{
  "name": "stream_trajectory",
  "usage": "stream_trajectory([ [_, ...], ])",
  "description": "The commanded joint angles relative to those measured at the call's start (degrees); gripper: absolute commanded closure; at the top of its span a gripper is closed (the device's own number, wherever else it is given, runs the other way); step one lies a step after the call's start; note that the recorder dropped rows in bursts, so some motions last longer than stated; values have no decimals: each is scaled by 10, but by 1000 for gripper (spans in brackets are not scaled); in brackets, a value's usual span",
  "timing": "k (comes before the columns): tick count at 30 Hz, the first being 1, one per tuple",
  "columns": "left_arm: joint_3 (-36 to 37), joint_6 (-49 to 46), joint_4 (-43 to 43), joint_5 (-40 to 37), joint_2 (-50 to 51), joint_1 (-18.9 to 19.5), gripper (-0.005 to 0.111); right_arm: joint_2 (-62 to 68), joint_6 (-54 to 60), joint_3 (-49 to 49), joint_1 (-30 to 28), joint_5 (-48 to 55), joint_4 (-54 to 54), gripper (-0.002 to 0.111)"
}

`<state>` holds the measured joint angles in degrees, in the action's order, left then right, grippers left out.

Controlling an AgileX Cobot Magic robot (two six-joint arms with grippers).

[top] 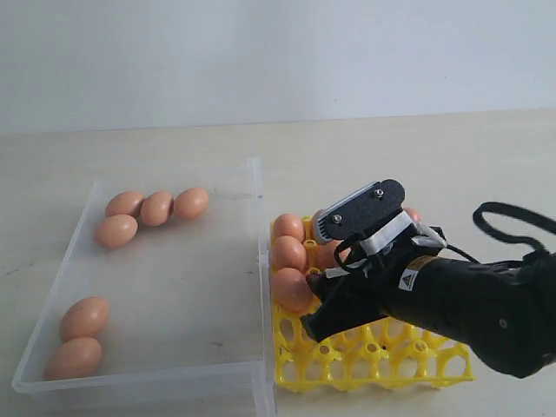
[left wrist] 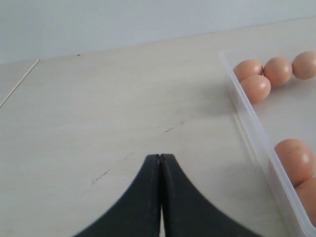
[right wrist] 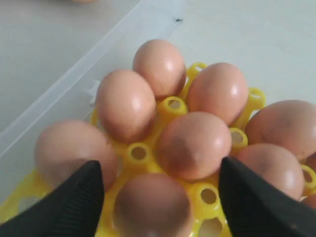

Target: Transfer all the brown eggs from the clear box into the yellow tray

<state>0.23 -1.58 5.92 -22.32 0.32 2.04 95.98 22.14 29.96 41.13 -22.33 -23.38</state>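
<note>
Eggs not yet moved numbered six: the brown eggs [top: 157, 208] lay on their sides in the clear box [top: 174, 287], which sat just beside the yellow tray [top: 373, 363], four clustered at the box corner far from the tray and two more [top: 84, 317] in another far corner, their long axes slanting across the box floor. The right claw [right wrist: 162, 195] hung over the tray's filled cups with its jaws spread wide, straddling a seated egg [right wrist: 150, 210] but apparently clear of it on both sides and gripping nothing. From there every loose egg lay beyond the box wall nearest the tray. The left claw [left wrist: 159, 163] was pinched fully together, empty, over bare worktop [left wrist: 98, 113] outside the box on the side away from the tray, and looked the nearer arm to those eggs. The worktop was pale and lightly scuffed, backed by a plain light wall [top: 261, 52].
</note>
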Motion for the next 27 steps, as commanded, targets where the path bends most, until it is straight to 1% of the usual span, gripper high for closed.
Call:
stream_trajectory([
  [1,-2,3,-1,5,-3,-3,107,-100,76,38,-3,145,-20,71],
  [3,-2,3,-1,5,-3,-3,107,-141,54,75,-3,184,2,87],
  [4,-2,3,-1,5,-3,-3,107,-150,32,95,-2,198,18,92],
  [6,-2,3,-1,5,-3,-3,107,-153,-41,154,1,242,85,105],
  [7,-2,3,-1,5,-3,-3,107,-146,-80,179,2,268,116,108],
  [9,-2,3,-1,5,-3,-3,107,-111,-181,245,14,322,191,108],
  [10,-2,3,-1,5,-3,-3,107,-87,-213,278,21,343,221,108],
  [12,-2,3,-1,5,-3,-3,107,-34,-257,340,44,385,240,101],
  [14,-2,3,-1,5,-3,-3,107,16,-258,389,69,411,234,91],
  [18,-2,3,-1,5,-3,-3,107,118,-258,484,106,450,199,59],
  [19,-2,3,-1,5,-3,-3,107,143,-258,508,113,458,186,52],
  [20,-2,3,-1,5,-3,-3,107,168,-258,531,119,465,173,48],
  [22,-2,3,-1,5,-3,-3,107,213,-258,572,129,471,143,45],
  [27,-2,3,-1,5,-3,-3,107,300,-250,661,147,523,128,45],
])
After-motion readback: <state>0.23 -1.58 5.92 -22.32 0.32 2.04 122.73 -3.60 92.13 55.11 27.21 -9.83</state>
